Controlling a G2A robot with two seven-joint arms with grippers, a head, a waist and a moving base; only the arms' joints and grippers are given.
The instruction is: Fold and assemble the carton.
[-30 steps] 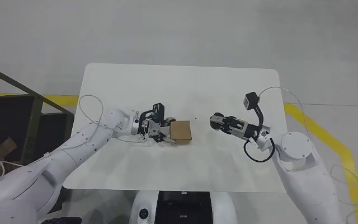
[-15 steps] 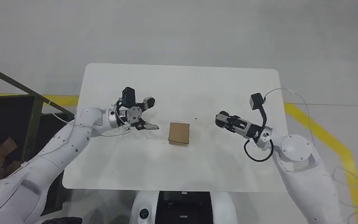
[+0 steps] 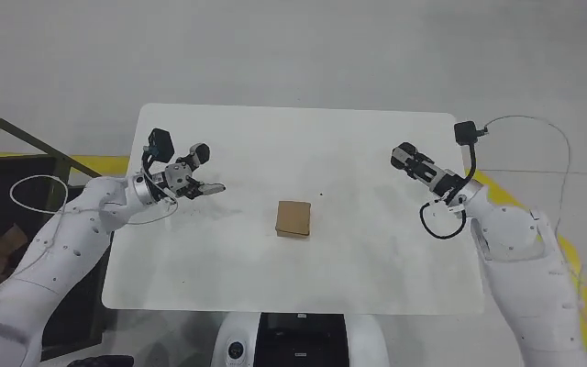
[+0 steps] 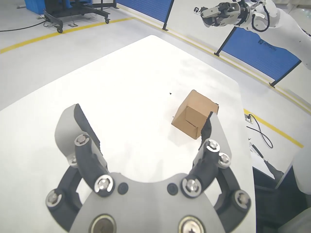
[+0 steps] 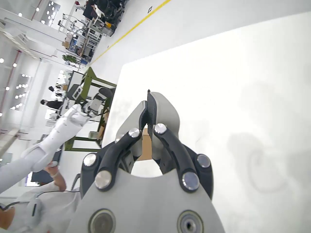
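Observation:
A small brown carton (image 3: 293, 218) stands folded into a box shape near the middle of the white table (image 3: 367, 266), untouched by either arm. The left wrist view shows the carton (image 4: 194, 112) with its end flaps folded in, ahead of my left gripper (image 4: 143, 116), which is open and empty. In the top view my left gripper (image 3: 204, 174) hangs over the table's left part, well apart from the carton. My right gripper (image 3: 402, 153) is over the table's right part, shut with nothing between its fingers (image 5: 149, 105). A sliver of the carton (image 5: 145, 146) peeks from behind them.
A dark green frame (image 3: 37, 174) stands off the table's left edge. Yellow floor tape (image 3: 514, 206) runs past the right side. Bare tabletop surrounds the carton on all sides.
My left gripper let go of the carton and drew back to the left, opening wide. My right gripper pulled away to the right and farther back. The carton stayed in place.

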